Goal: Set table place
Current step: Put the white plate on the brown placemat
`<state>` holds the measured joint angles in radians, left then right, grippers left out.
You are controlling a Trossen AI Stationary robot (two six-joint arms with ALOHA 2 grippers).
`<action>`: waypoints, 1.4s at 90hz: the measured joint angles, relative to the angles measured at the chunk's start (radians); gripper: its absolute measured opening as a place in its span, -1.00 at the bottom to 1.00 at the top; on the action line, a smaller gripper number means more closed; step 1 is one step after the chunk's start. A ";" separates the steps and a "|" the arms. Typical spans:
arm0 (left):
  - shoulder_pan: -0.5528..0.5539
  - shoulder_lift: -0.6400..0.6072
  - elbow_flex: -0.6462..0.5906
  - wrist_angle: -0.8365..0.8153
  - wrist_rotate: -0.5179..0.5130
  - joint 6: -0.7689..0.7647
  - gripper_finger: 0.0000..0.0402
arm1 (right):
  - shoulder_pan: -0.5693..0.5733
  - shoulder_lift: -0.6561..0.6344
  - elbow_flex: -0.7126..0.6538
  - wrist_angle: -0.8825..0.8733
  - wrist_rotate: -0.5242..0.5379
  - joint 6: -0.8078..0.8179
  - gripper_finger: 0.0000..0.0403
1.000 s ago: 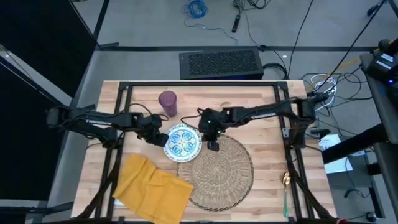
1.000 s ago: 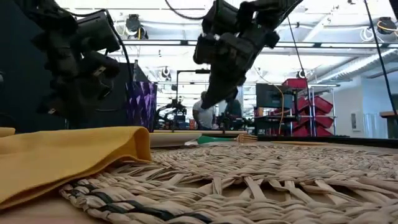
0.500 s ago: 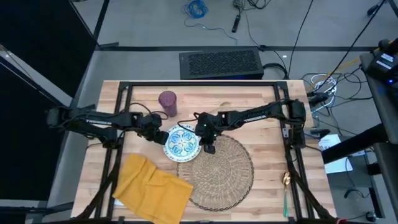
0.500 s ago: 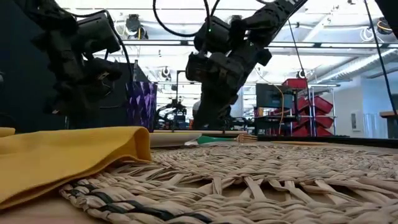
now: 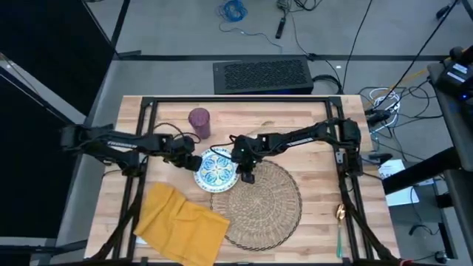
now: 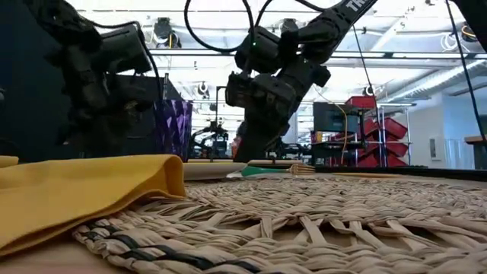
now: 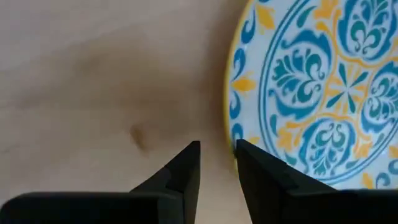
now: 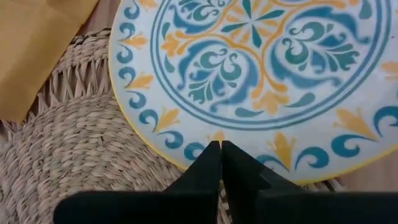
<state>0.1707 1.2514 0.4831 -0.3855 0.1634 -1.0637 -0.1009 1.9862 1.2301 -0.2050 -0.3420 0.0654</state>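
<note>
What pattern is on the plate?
The plate is white with blue-green and yellow scrollwork; the right wrist view shows it best.

Overhead looks straight down, low looks level; both wrists closely share the plate (image 7: 311, 93).

1. The counter (image 5: 310, 125), a pale butcher-block top on a black frame, is carrying every item here.
2. A round woven mat (image 5: 259, 203) is lying near its middle, toward the front.
3. A patterned plate (image 5: 216, 169) is resting partly on the wood, its edge overlapping the mat's rim.
4. A purple tumbler (image 5: 199, 122) is standing upright behind the plate.
5. A yellow napkin (image 5: 179, 222) is lying folded at the front left, touching the mat.
6. A teal-handled spoon (image 5: 339, 230) is lying at the front right.
</note>
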 joint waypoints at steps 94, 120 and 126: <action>0.014 0.071 -0.001 0.282 0.027 0.045 -0.66 | 0.000 0.053 0.002 -0.052 -0.042 -0.006 -1.00; 0.021 0.056 0.003 0.337 0.046 0.053 -0.97 | 0.002 0.053 -0.001 -0.059 -0.044 -0.006 -1.00; 0.028 0.035 0.003 0.336 0.055 0.056 -0.98 | 0.002 0.044 -0.001 -0.051 -0.042 -0.009 -1.00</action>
<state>0.1985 1.2867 0.4858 -0.0492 0.2184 -1.0073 -0.0994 2.0297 1.2293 -0.2564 -0.3837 0.0560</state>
